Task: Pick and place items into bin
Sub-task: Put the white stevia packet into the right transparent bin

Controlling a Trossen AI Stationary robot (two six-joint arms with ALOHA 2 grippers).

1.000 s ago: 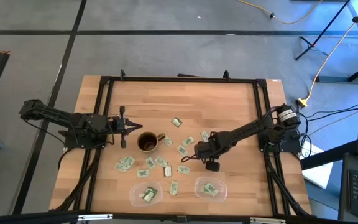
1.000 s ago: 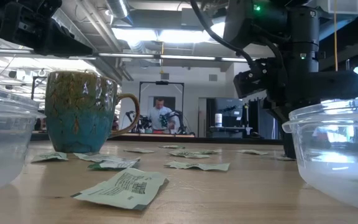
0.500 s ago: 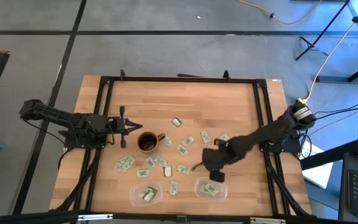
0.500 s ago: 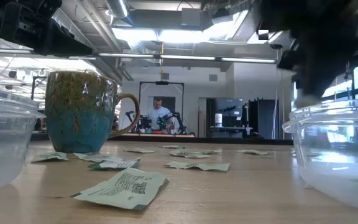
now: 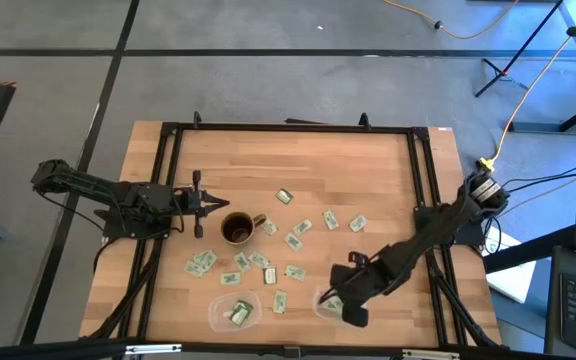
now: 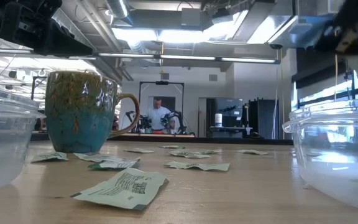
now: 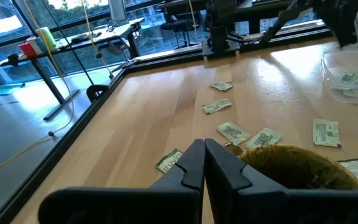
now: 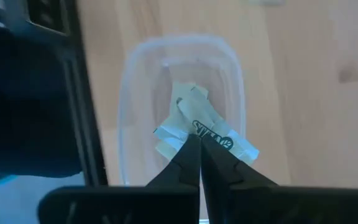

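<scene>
Right gripper (image 8: 199,144) has swung from the loose packets (image 5: 260,262) to above the right bin (image 5: 324,305), fingers pinched on a packet (image 8: 213,135); you release next; left gripper (image 7: 204,155) closed, idle beside the mug (image 5: 238,229).

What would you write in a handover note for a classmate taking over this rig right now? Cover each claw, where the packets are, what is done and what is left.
Right claw: shut on a packet, above the right-hand clear bin, not yet released.
Left claw: shut, holding nothing, waiting beside the brown mug.
Done: packets already lie in the right-hand clear bin and in the left-hand clear bin.
Left: open the right claw over its bin, then clear the loose packets scattered on the table around the mug. The mug stays where it is.
</scene>
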